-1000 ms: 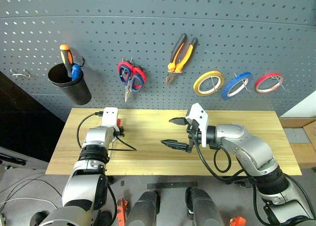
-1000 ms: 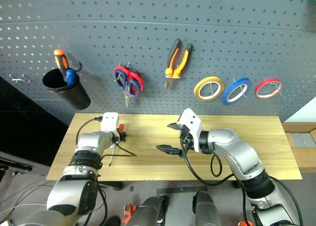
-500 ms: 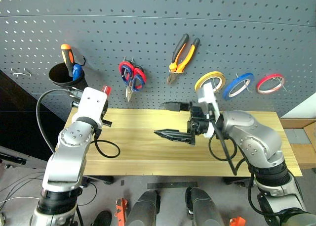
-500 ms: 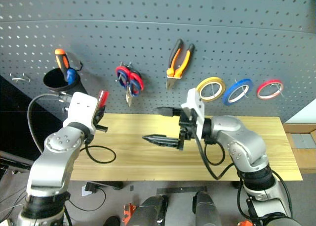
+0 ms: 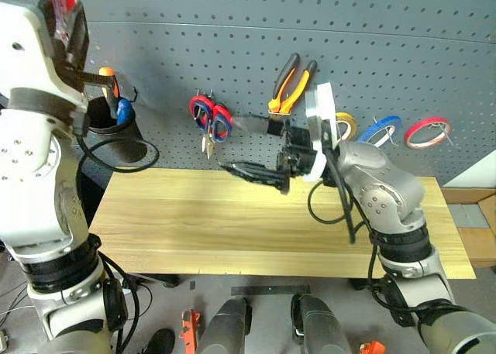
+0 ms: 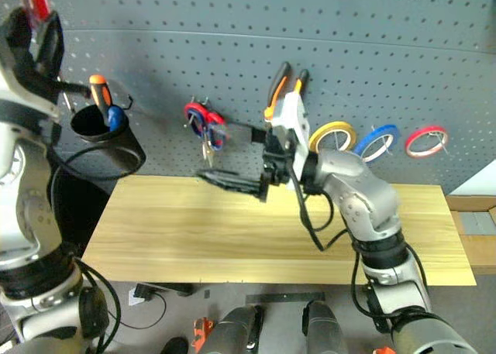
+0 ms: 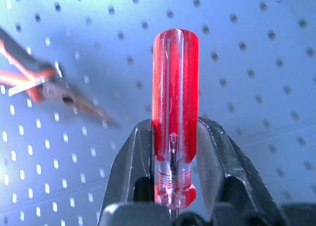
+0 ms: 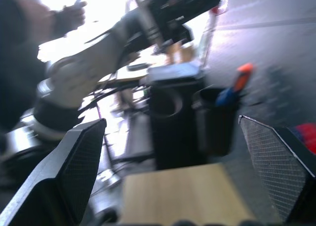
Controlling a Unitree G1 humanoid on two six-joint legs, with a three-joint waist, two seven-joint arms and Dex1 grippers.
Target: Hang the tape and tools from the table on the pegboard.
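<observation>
My left gripper (image 5: 65, 22) is raised high at the far left in front of the pegboard (image 5: 403, 52), shut on the red-handled screwdriver (image 7: 175, 97), whose handle sticks up past the fingers (image 7: 217, 152). Over the table's (image 5: 232, 222) back edge my right gripper (image 5: 245, 146) hovers open and empty, pointing left. On the pegboard hang the orange-and-black pliers (image 5: 291, 83), a bunch of scissors (image 5: 209, 123) with red and blue handles, and the blue tape (image 5: 383, 130).
A black cup (image 5: 110, 133) on the pegboard's left holds an orange-and-black screwdriver (image 5: 106, 87). A yellow tape ring (image 5: 345, 124), half behind my right arm, and a red tape ring (image 5: 426, 132) flank the blue one. An empty hook (image 6: 31, 125) sits far left.
My left gripper has lifted the red screwdriver off the table and swung it up high before the pegboard. The right gripper has risen and drifted left, still open.
</observation>
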